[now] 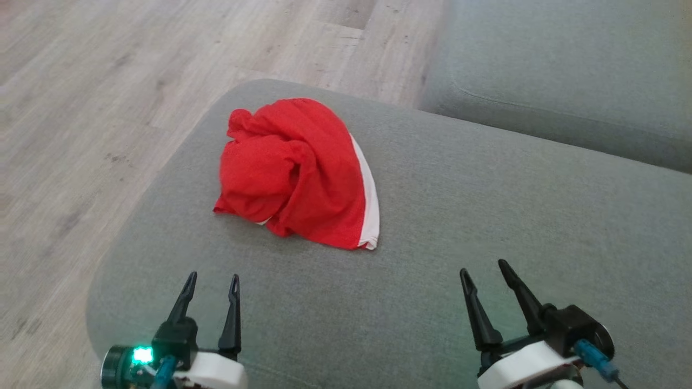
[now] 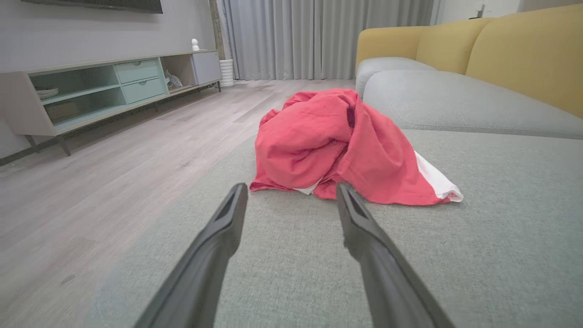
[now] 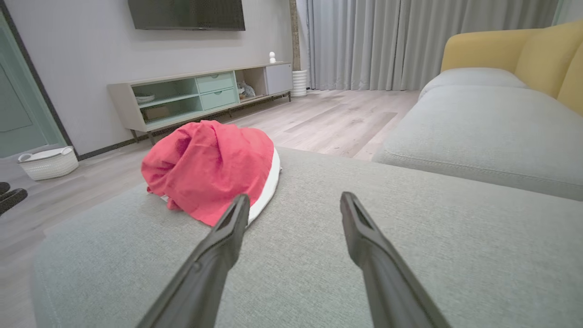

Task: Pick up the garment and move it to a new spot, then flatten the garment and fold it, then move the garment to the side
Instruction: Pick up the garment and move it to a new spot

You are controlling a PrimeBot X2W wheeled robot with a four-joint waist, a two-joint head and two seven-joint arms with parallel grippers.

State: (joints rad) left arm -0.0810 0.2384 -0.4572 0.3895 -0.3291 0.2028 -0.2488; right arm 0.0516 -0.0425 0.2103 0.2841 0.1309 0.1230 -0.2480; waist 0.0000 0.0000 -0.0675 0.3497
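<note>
One red garment (image 1: 294, 173), crumpled, possibly mesh knit, white trim, heaped on one grey woven cushion (image 1: 486, 216). Left gripper (image 1: 213, 277), right gripper (image 1: 483, 267): two, both spread wide, holding nothing.

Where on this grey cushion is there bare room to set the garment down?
The widest bare patch of the cushion lies right of the garment, up to the next cushion. A bare strip also runs between the garment and the open left gripper and right gripper. Only the far-left corner is crowded.
</note>
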